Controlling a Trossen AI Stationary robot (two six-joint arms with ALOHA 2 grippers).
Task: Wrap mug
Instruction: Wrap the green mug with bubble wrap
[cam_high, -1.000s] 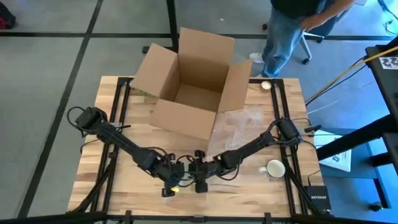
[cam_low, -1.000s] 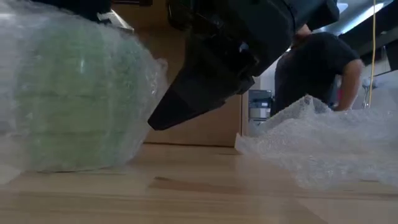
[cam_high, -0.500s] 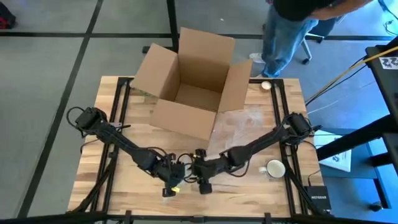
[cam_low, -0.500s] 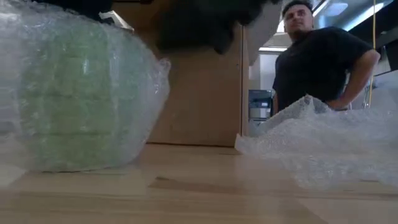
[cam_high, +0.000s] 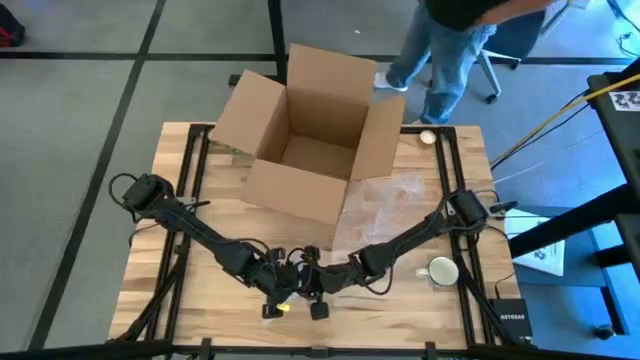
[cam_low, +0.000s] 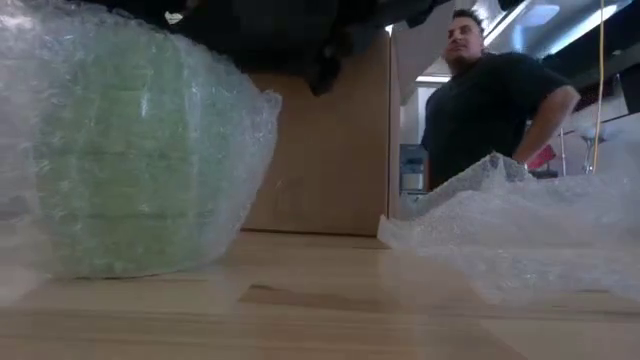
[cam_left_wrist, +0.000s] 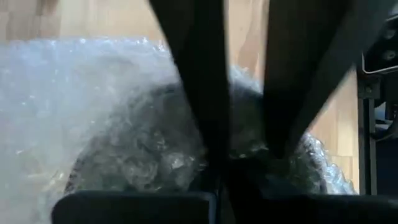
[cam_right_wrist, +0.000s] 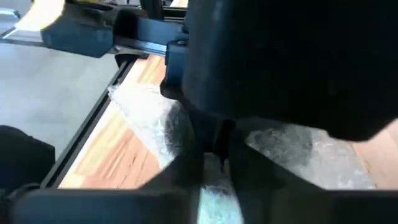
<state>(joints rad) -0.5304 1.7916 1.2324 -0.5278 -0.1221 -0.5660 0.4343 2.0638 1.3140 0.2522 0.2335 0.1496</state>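
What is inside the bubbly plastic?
A green thing shows through the bubble wrap. It looks round, but the wrap blurs it, so its handle and details cannot be seen.

Left arm: reaches from the desk's left side diagonally toward the near centre; left hand (cam_high: 283, 297) low at the near edge, fingers (cam_left_wrist: 199, 93) close together. Right arm: mirrors it from the right side; right hand (cam_high: 312, 296) just beside the left, fingers (cam_right_wrist: 186, 168) nearly closed.
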